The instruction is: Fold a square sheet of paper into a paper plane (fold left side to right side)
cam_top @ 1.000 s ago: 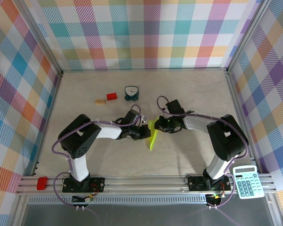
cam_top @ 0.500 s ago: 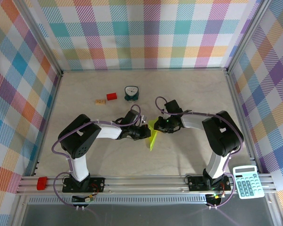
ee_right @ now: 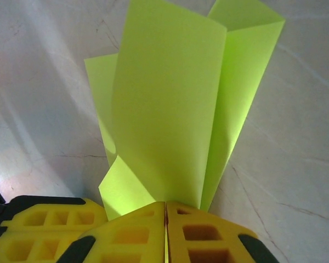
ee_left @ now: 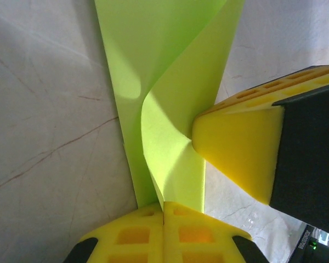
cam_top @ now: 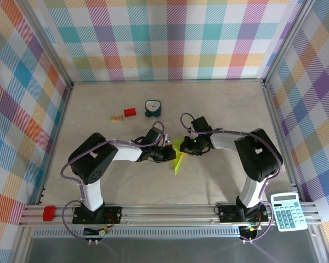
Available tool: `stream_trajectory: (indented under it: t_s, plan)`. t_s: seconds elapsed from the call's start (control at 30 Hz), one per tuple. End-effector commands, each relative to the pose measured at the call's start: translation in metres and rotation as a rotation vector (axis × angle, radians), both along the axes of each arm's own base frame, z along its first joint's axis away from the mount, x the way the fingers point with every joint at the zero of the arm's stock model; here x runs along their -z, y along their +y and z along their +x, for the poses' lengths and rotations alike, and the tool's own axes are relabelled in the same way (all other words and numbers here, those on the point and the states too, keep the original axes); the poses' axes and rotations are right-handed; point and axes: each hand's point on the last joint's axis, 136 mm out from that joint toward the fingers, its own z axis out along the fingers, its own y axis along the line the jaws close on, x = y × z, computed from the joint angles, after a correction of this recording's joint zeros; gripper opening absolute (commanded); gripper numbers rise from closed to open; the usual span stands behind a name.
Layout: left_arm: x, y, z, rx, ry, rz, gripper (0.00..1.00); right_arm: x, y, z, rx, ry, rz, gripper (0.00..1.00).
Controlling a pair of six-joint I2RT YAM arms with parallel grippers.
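Left gripper [ee_left: 163,211] – yellow pads pressed flat together, lime paper sheet [ee_left: 153,66] pinched in seam and rising ahead of fingertips as creased, partly folded strip. Right gripper [ee_right: 165,209] also clamped tight on same sheet; folded layers stand up ahead of its pads, spreading apart at far end. Grippers nose to nose, sheet between them — one right pad presses into sheet just beside left fingertips. Sheet's pointed tip rests on table [cam_top: 225,109], off to one side of both sets of fingertips.

A red block [cam_top: 130,112] sits between a tan piece [cam_top: 117,118] and a teal clock [cam_top: 152,108]; a calculator [cam_top: 285,211] lies at the near-right corner.
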Motion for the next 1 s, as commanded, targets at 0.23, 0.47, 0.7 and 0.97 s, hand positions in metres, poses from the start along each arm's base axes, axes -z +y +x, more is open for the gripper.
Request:
stream_trajectory:
  t_s: [0.23,0.47,0.7,0.97]
  plan:
    - [0.036,0.023,-0.007,-0.04,0.027,0.153,0.06,0.043,-0.025,-0.039,-0.028,0.126,-0.112,0.03]
    - [-0.012,0.023,0.007,-0.048,-0.053,0.094,0.18,0.051,-0.036,-0.049,-0.019,0.144,-0.157,0.0]
    - [-0.058,0.035,0.007,-0.05,-0.126,0.104,0.21,0.052,-0.038,-0.051,-0.014,0.145,-0.155,0.0]
    - [-0.08,0.003,-0.019,0.05,-0.077,-0.035,0.03,0.05,-0.035,-0.05,-0.018,0.141,-0.145,0.0]
